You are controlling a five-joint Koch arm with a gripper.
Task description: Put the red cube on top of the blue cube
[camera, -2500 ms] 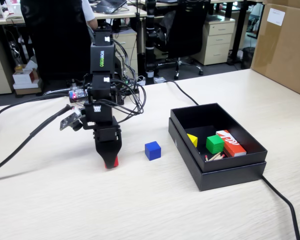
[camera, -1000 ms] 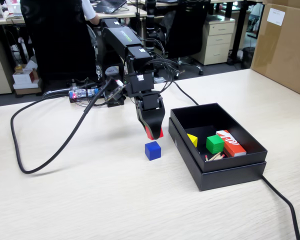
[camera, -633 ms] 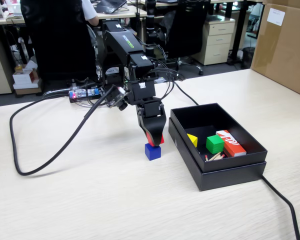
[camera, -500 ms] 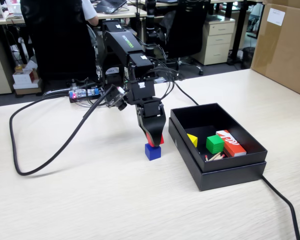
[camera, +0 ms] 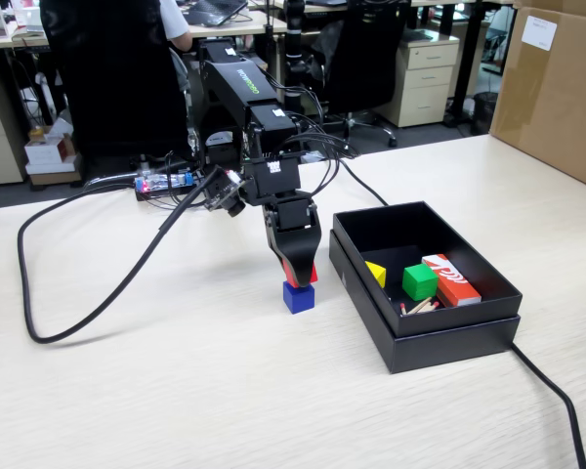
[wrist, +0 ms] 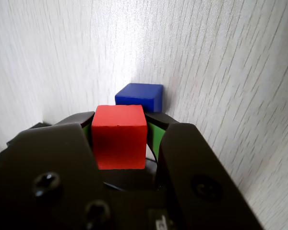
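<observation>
On my wrist view the red cube [wrist: 119,136] was a plain matte block with crisp edges, clamped between the gripper [wrist: 121,128] jaws, whose green inner pads pressed against both of its side faces. Just beyond the fingertips sat the blue cube [wrist: 140,97], the same size, deep blue and equally plain, resting flat on the table [wrist: 230,72].

In the fixed view I saw the gripper [camera: 299,275] pointing steeply down with the red cube [camera: 313,274] only partly visible between the fingers, directly above the blue cube [camera: 298,297]; I could not tell whether the two were touching.

The table [camera: 176,391] was pale wood-grain laminate, brightly lit. To the right of the fingers in the fixed view stood a black box [camera: 425,332], close by but apart from the blue cube, holding a green cube [camera: 419,281], a yellow piece [camera: 376,274] and an orange-red box [camera: 451,278]. A black cable [camera: 88,293] looped over the table to the left of the fingers, well away. Behind the arm were office desks, a drawer cabinet [camera: 425,78] and a large cardboard carton [camera: 557,88] at the table's far right edge. In front of the fingers the tabletop lay open.
</observation>
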